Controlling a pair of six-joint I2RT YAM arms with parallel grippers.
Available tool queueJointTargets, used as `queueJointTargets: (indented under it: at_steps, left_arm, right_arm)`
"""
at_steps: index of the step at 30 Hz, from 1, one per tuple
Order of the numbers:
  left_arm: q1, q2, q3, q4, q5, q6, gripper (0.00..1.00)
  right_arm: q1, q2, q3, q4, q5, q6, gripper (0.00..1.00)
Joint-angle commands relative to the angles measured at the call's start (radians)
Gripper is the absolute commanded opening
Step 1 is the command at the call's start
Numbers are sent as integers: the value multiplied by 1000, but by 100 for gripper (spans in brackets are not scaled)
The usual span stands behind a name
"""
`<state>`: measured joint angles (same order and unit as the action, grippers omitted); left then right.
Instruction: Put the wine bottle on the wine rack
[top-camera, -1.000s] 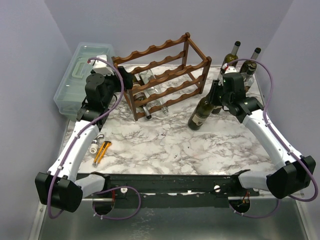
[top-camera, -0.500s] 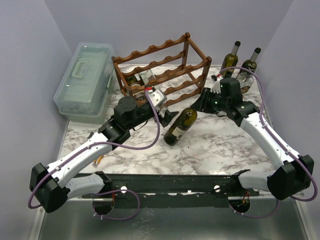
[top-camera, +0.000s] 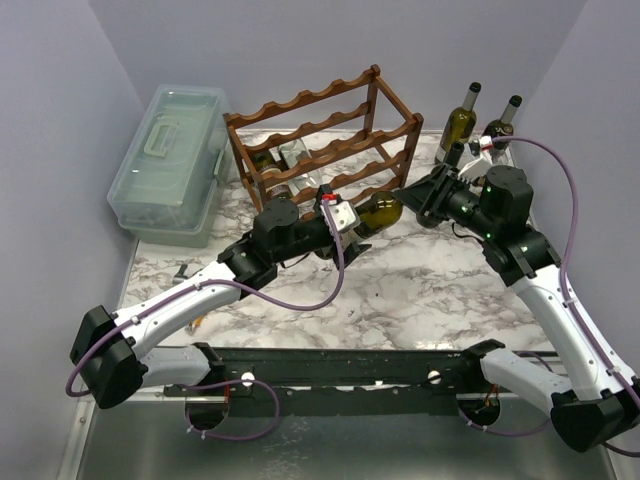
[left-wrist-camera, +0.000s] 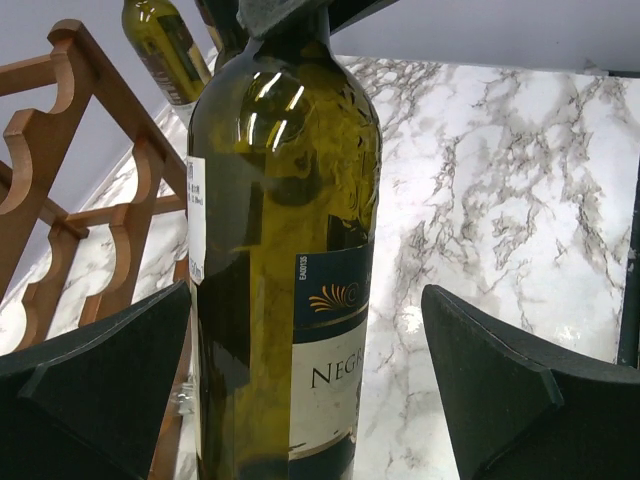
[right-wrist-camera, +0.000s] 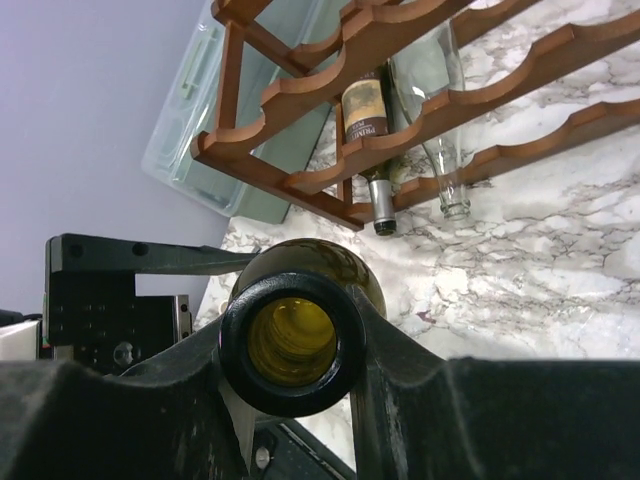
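Observation:
The dark green wine bottle (top-camera: 377, 212) hangs tilted, neck up, above the marble table, in front of the reddish-brown wine rack (top-camera: 320, 140). My right gripper (top-camera: 425, 198) is shut on its neck; in the right wrist view the bottle mouth (right-wrist-camera: 292, 343) sits between that gripper's (right-wrist-camera: 292, 350) fingers. My left gripper (top-camera: 345, 225) is open at the bottle's base end. In the left wrist view the labelled bottle body (left-wrist-camera: 285, 250) stands between the spread fingers (left-wrist-camera: 100, 385) of the left gripper (left-wrist-camera: 310, 400), close to the left pad and apart from the right one. The rack's rails (left-wrist-camera: 60, 180) show on the left.
A brown bottle (right-wrist-camera: 365, 115) and a clear bottle (right-wrist-camera: 432, 90) lie in the rack's lower tiers. Two upright bottles (top-camera: 461, 118) stand at the back right corner. A pale green plastic box (top-camera: 170, 160) sits left of the rack.
My left arm swung from beside the box to the table's middle and opened wide around the bottle's body. My right arm tipped the bottle and lifted it in front of the rack.

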<state>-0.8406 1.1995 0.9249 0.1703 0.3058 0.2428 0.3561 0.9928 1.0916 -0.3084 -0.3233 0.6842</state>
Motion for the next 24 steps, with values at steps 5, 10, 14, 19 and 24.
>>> queueJointTargets:
  at_steps: [5,10,14,19,24]
  left_arm:
    - [-62,29,-20,-12,-141,81,99]
    - [-65,36,-17,-10,-269,99,99]
    - [-67,39,-11,-10,-331,100,88]
    - [-66,16,-15,-11,-408,118,48]
    - [-65,-4,-22,1,-464,160,12]
  right_arm:
    - [0,-33,-4,165,-65,145,1]
    - [0,-53,-11,193,-81,179,1]
    - [0,-44,-16,226,-116,203,1]
    - [0,-29,-27,221,-155,182,1]
    - [0,-5,-1,107,-161,97,24]
